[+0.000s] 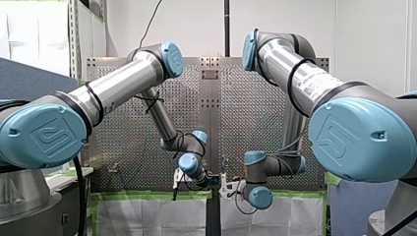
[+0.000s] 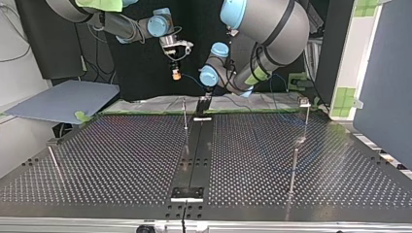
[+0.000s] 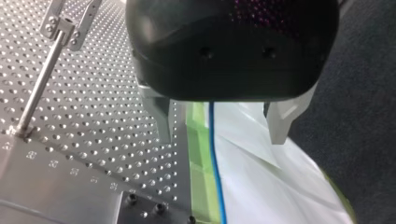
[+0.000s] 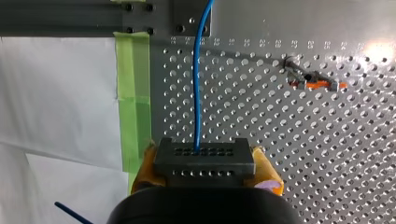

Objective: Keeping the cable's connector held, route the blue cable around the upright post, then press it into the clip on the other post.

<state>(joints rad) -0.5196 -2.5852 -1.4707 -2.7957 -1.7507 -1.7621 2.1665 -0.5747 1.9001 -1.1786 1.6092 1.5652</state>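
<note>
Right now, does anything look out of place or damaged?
Nothing stands out. The connector sits squarely in my right gripper, between its yellow pads, and the blue cable leaves it straight, without kinks.

Thin blue cable (image 4: 199, 84) runs straight out of a black, hole-dotted connector (image 4: 204, 158) — well apart from the clip-topped post (image 3: 39, 88).

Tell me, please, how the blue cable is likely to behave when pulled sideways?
Probably floppy: the thin blue cable curves gently ahead of its held connector. Likely light, and smooth enough to slide through my open left gripper, which straddles it.
</note>
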